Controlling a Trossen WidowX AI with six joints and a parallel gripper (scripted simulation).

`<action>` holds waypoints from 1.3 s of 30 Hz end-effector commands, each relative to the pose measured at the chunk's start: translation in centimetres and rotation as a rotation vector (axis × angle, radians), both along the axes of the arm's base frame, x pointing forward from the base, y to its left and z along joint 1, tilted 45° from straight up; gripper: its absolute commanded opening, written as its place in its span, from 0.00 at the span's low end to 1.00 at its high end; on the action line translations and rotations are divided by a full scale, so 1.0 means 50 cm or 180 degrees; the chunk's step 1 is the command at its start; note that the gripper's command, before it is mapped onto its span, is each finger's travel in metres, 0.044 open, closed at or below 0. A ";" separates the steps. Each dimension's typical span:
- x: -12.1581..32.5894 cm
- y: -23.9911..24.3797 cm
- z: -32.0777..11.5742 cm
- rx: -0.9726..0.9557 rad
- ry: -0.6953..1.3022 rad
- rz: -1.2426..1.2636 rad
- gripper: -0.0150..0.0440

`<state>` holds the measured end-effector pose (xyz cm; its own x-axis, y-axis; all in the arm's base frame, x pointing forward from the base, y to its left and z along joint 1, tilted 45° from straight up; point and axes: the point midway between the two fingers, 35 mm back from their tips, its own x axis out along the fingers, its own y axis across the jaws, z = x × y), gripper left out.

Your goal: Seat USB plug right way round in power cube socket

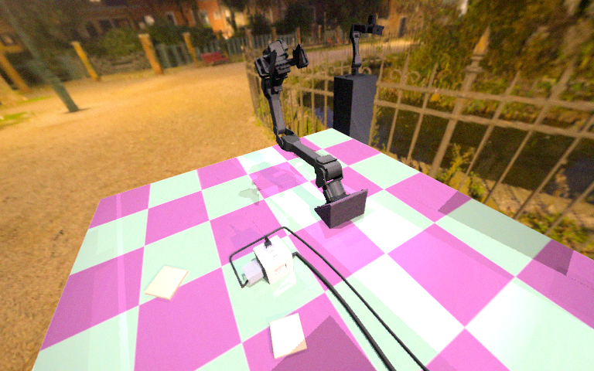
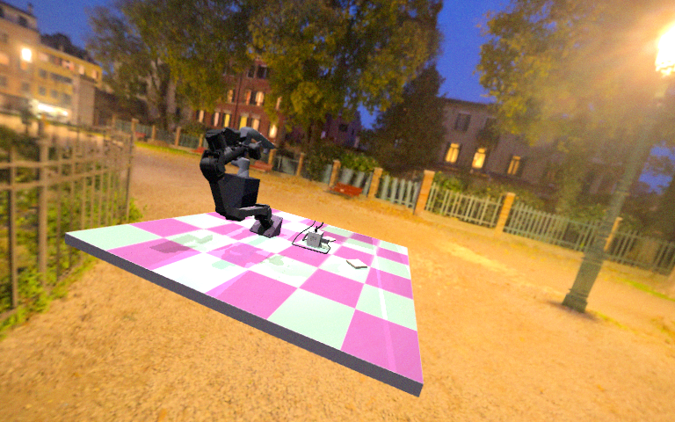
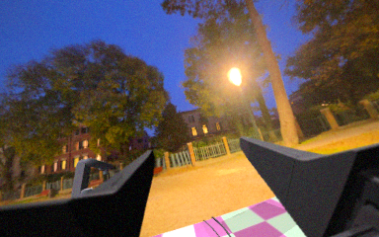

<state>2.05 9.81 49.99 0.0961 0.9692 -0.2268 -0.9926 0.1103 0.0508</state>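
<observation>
tool (image 1: 286,52) (image 2: 264,144) (image 3: 197,147): hanging wide open, gripping nothing, well apart from cube | plug (image 1: 267,241) (image 2: 316,229): standing in top of cube (image 1: 280,261) (image 2: 314,239) | cube: resting on surface (image 1: 175,323) (image 2: 328,321) (image 3: 262,229)

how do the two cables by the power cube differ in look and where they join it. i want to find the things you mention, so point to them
The thin cable (image 1: 346,280) is slimmer; the thick cable (image 1: 324,278) is stouter. The thin cable loops round to the pale block at the power cube's (image 1: 278,262) (image 2: 314,239) side; the thick cable meets the cube's opposite side. Both are black.
</observation>
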 end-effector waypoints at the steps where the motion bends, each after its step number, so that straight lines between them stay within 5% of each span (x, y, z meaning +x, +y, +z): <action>1: 0.000 0.003 -0.001 -0.0017 -0.0010 -0.0012 0.98; 10: 0.078 0.193 -0.112 -0.1183 -0.0591 -0.0656 1.00; 20: 0.254 0.327 -0.328 -0.2806 -0.0853 -0.1081 1.00; 30: 0.424 0.299 -0.560 -0.4401 -0.0839 -0.1049 1.00; 39: 0.511 0.179 -0.782 -0.5801 -0.0279 -0.0404 1.00</action>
